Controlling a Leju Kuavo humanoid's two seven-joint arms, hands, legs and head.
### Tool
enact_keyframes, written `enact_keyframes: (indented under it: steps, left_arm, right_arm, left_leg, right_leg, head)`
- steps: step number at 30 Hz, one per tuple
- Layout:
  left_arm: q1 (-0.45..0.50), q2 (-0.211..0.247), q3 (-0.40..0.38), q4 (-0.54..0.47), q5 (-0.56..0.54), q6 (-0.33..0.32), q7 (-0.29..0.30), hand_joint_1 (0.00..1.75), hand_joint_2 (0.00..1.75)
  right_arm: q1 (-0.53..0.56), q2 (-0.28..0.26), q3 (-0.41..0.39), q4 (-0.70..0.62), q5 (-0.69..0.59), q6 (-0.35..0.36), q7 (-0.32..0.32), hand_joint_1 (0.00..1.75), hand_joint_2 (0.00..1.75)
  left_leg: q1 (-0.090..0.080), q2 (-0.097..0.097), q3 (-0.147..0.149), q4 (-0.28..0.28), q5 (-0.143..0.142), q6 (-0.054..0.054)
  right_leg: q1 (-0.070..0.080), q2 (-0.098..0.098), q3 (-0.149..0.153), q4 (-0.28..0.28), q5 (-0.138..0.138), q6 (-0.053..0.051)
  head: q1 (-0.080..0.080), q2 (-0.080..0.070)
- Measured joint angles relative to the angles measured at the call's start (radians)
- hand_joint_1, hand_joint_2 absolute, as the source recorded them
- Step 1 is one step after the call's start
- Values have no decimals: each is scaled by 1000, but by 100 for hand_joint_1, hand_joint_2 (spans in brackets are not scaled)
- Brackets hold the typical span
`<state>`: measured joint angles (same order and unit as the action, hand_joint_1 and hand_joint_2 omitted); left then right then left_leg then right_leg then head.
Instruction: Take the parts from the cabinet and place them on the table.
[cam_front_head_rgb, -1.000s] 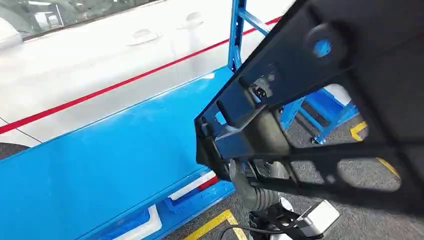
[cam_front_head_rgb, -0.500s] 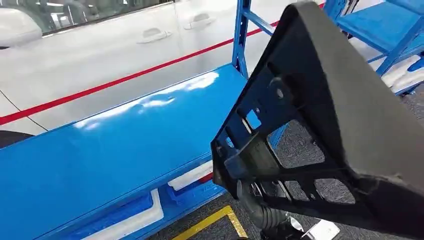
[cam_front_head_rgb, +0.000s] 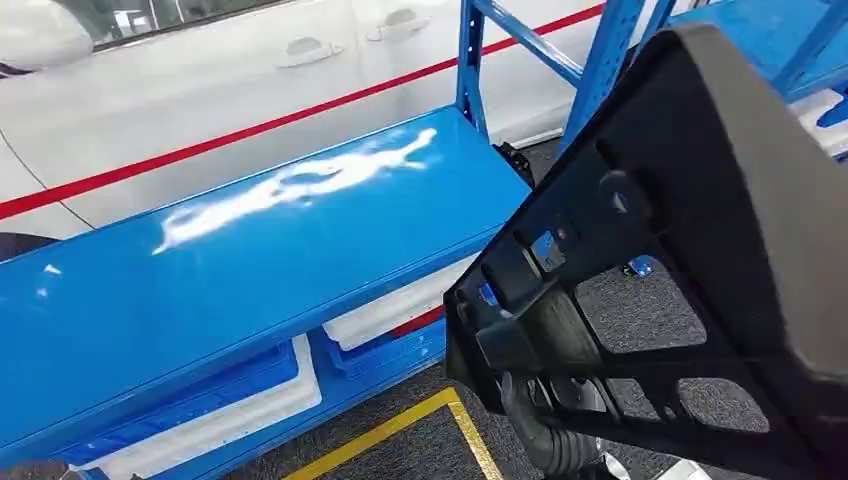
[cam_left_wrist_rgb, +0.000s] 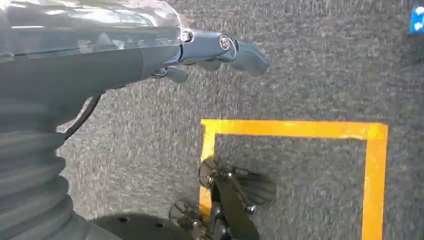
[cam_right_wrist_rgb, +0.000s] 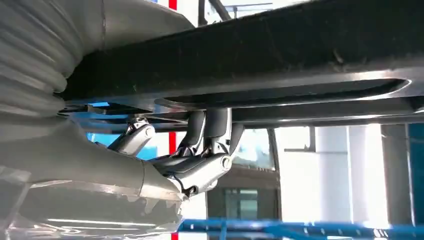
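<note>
- Right hand (cam_right_wrist_rgb: 200, 160), in the right wrist view, grips the black part (cam_right_wrist_rgb: 260, 55): its dark fingers (cam_right_wrist_rgb: 212, 125) curl up against the part's underside rail, and the part's long dark body runs across the picture just beside the grey ribbed wrist cover.
- Head view: the black part (cam_front_head_rgb: 690, 260), a large open frame with cut-outs, is held up close to the camera on the right side. It hides much of the floor and the blue rack uprights (cam_front_head_rgb: 610, 50) behind it. The right arm's ribbed sleeve (cam_front_head_rgb: 545, 435) shows beneath the part.
- Against the earlier head pictures the whole scene has shifted, so the camera has moved. The blue shelf (cam_front_head_rgb: 230, 270) now reaches further right and shows its end corner. More of the white trays (cam_front_head_rgb: 400, 305) under it can be seen. The part now sits lower and further right in the picture.
- Behind the shelf stands a white car (cam_front_head_rgb: 200, 90) with a red stripe along its doors. A yellow floor line (cam_front_head_rgb: 400, 430) crosses the grey carpet in front of the shelf.
- Left wrist view: the left hand (cam_left_wrist_rgb: 215, 52) hangs over the grey carpet (cam_left_wrist_rgb: 310, 65) with nothing in it, its fingers stretched out rather than clenched. A yellow floor marking (cam_left_wrist_rgb: 295, 129) forms a corner below it.
</note>
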<state>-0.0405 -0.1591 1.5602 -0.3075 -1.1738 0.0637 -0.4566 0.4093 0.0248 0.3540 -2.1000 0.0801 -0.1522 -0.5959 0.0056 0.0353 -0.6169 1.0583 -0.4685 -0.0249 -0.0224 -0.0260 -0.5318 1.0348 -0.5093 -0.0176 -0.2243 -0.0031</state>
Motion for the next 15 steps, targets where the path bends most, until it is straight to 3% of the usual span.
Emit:
enact_keyframes:
  steps: [2,3,4,5,6,8,9,10,11,12,13,14,15]
  left_arm:
    - [0,0,0,0,-3,-2,0,0,175]
    - [0,0,0,0,-6,-3,0,0,175]
    - [0,0,-1,0,-9,-3,0,0,175]
    - [0,0,-2,0,-10,-3,0,0,175]
    - [0,0,-2,0,-12,-3,0,0,175]
    - [-1,0,-3,0,-17,-5,0,0,175]
    - [-1,0,-3,0,-18,-6,0,0,175]
    - [-2,8,-4,-5,-20,-6,0,0,175]
    - [-3,4,-6,-6,-21,-6,-1,0,175]
    - [-1,5,-8,-6,-23,-7,0,0,175]
    - [-1,5,-11,-6,-25,-7,0,0,175]
    - [-1,5,-12,-6,-30,-8,0,0,175]
    - [-2,4,-14,-6,-32,-9,0,0,175]
  right_arm:
    - [2,4,-1,0,-1,0,0,175,175]
    - [3,4,-1,0,-1,0,0,175,175]
    - [5,4,-2,0,-1,0,0,175,175]
    - [8,4,-3,0,-1,-1,0,175,175]
    - [10,4,-3,0,-1,-2,0,175,175]
    - [11,5,-5,0,0,-8,0,175,175]
    - [11,7,-6,0,0,-8,0,175,175]
    - [14,10,-6,0,3,-10,0,175,175]
    - [16,12,-7,-2,5,-11,0,175,175]
    - [18,14,-8,-2,7,-13,0,175,175]
    - [20,15,-9,-2,9,-14,0,175,175]
    - [25,17,-11,-4,10,-15,0,175,175]
    - [31,18,-14,-6,11,-16,0,175,175]
  left_leg:
    - [0,-22,-39,125,-124,-1]
    - [0,-25,-55,196,-167,1]
    - [-1,-26,-63,256,-188,5]
    - [-2,-26,-55,273,-178,10]
    - [-4,-27,-23,251,-143,18]
    - [-14,-39,78,126,-64,38]
    - [-20,-72,141,39,-54,55]
    - [-21,-112,185,-43,-92,74]
    - [-22,-112,207,-87,-97,64]
    - [-27,-108,199,-83,-91,63]
    - [-33,-98,198,-86,-85,68]
    - [-33,-85,195,-101,-67,71]
    - [-18,-62,193,-117,-47,65]
  right_leg:
    - [4,17,-29,0,23,-9]
    - [8,26,-45,1,34,-11]
    - [12,37,-64,3,48,-12]
    - [15,45,-78,4,58,-12]
    - [19,58,-94,5,70,-12]
    - [26,80,-118,7,90,-12]
    - [25,90,-125,7,101,-12]
    - [26,94,-132,7,111,-6]
    - [19,104,-133,5,121,0]
    - [13,111,-134,0,132,7]
    - [8,122,-136,-8,145,16]
    - [14,136,-137,-19,159,26]
    - [16,108,-142,-7,142,24]
  head:
    - [0,0]
    - [0,0]
    - [0,0]
    - [0,0]
    - [0,0]
    - [0,0]
    - [0,0]
    - [3,0]
    - [5,0]
    - [5,0]
    - [5,0]
    - [6,0]
    - [6,0]
